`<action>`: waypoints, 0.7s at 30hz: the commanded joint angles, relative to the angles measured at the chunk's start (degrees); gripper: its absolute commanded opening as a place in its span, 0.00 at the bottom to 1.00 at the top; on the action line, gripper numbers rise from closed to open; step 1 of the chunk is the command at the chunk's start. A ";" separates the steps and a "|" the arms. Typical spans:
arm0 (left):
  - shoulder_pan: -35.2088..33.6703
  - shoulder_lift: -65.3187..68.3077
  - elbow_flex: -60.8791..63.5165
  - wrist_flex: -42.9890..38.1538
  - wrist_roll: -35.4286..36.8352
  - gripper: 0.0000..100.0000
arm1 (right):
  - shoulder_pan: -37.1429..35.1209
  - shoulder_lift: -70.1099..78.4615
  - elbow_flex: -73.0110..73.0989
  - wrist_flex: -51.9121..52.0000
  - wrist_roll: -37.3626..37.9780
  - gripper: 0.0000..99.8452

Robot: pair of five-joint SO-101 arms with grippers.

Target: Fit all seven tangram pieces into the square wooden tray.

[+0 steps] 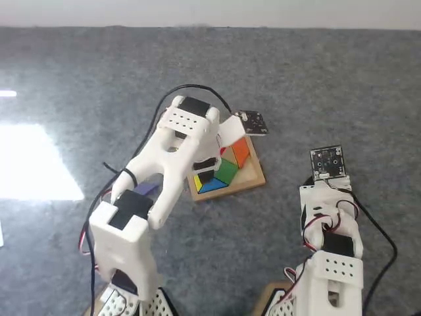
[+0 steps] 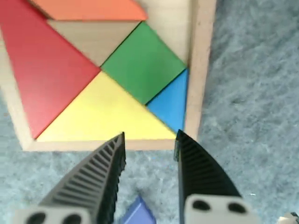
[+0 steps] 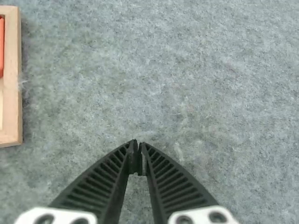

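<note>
High view: seeing the tray (image 1: 255, 178) lying on the grey mat (image 1: 316, 85) near the table's middle, with coloured pieces inside. Seeing the left arm (image 1: 168, 164) stretching over the tray and covering part of it. Spotting a violet piece (image 1: 147, 189) lying on the mat outside the tray, just beside that arm. Finding the right arm (image 1: 329, 250) folded back over bare mat, well apart from the tray.

Left wrist view: looking down into the tray. Seeing the left gripper (image 2: 150, 136) hanging with its tips over the tray's rim, jaws standing partly apart and gripping nothing. Finding inside:
- a red triangle (image 2: 42, 70) lying edge to edge with a yellow triangle (image 2: 105, 112)
- a green square (image 2: 142, 63) touching the yellow triangle
- a blue triangle (image 2: 170, 100) sitting between green square, yellow triangle and rim
- an orange piece (image 2: 88, 8) lying at the side away from the gripper

Noting a pale triangle (image 2: 93, 39) between red, orange and green, without being able to tell whether it is a piece or bare tray floor. Seeing the violet piece lying on the mat under the gripper, apart from the tray.

Right wrist view: seeing the right gripper (image 3: 137, 148) hovering over the mat, jaws pressing together and holding nothing. Catching the tray's corner off to one side, well apart from the tips, with a sliver of the orange piece inside.
</note>
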 commanded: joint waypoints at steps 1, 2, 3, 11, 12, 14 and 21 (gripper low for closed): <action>-7.82 -1.32 -5.76 -0.62 10.55 0.16 | 0.66 -1.54 -0.44 -1.45 0.62 0.01; -9.76 -1.32 -6.37 -0.26 14.59 0.14 | 0.66 -1.54 -0.44 -1.45 0.62 0.01; -11.87 -1.41 -6.81 0.79 17.93 0.13 | 0.66 -1.54 -0.44 -1.45 0.62 0.01; -26.81 -5.01 1.63 3.87 12.84 0.09 | 0.66 -1.54 -0.44 -1.45 0.62 0.01; -28.13 -7.47 4.26 2.99 12.22 0.09 | 0.57 -1.54 -0.44 -1.45 0.62 0.01; -30.07 -13.80 11.30 0.18 10.73 0.10 | 0.48 -1.54 -0.44 -1.45 0.62 0.01; -30.68 -36.22 38.46 -15.82 23.56 0.22 | 0.48 -1.54 -0.44 -1.45 0.62 0.01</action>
